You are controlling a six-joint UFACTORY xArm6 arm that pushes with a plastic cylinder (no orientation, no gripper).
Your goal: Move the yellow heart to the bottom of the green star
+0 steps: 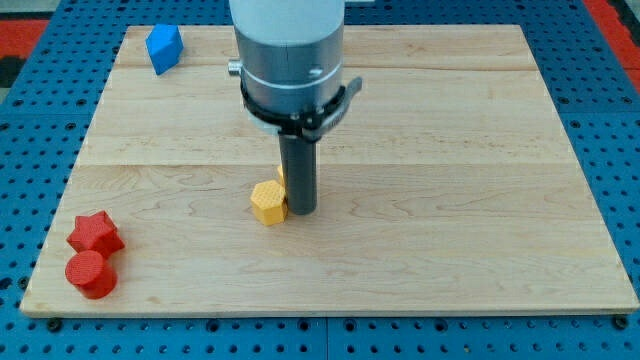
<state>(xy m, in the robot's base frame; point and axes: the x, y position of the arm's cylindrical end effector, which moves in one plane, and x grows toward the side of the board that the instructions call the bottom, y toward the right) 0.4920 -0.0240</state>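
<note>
My tip (302, 210) rests on the wooden board (450, 200) near its middle. A yellow hexagon block (268, 202) lies just to the tip's left, touching or nearly touching the rod. A small sliver of another yellow block (281, 175) peeks out from behind the rod's left side; its shape cannot be made out. No green star shows anywhere in the view; the arm's body may hide part of the board's top middle.
A blue block (164, 47) lies at the board's top left. A red star (95, 233) and a red cylinder (91, 273) sit together at the bottom left corner. The board's edges drop to a blue perforated table.
</note>
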